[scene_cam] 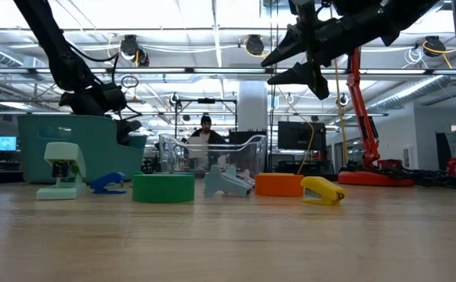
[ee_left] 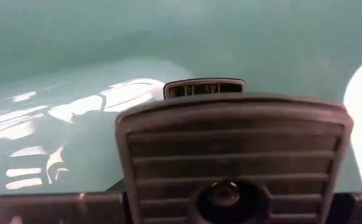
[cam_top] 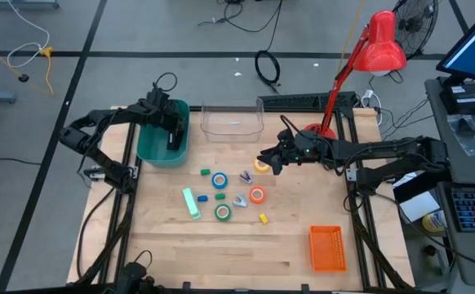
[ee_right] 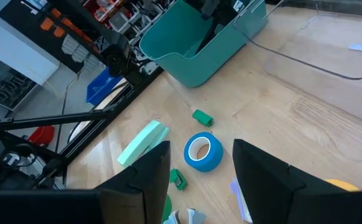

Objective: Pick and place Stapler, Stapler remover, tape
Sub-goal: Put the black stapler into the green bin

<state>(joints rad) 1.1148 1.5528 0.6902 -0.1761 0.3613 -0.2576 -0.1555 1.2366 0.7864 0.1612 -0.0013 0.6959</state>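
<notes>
While left tool (cam_top: 173, 131) fills teal bin (cam_top: 150, 151), right tool (cam_top: 268, 160) hovers open.

Teal bin (cam_top: 152, 149), clear tray (cam_top: 232, 121) — orange basket (cam_top: 328, 247) (near corner), red lamp (cam_top: 378, 46)

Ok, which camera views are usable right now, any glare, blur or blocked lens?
High view: evenly lit, sharp, the whole wooden table readable. Low view: ceiling lights glare behind; the green tape roll is sharp. Left wrist view: filled by a blurred dark ribbed finger inside the teal plastic bin, bright reflections. Right wrist view: the blue tape roll is clear.
</notes>
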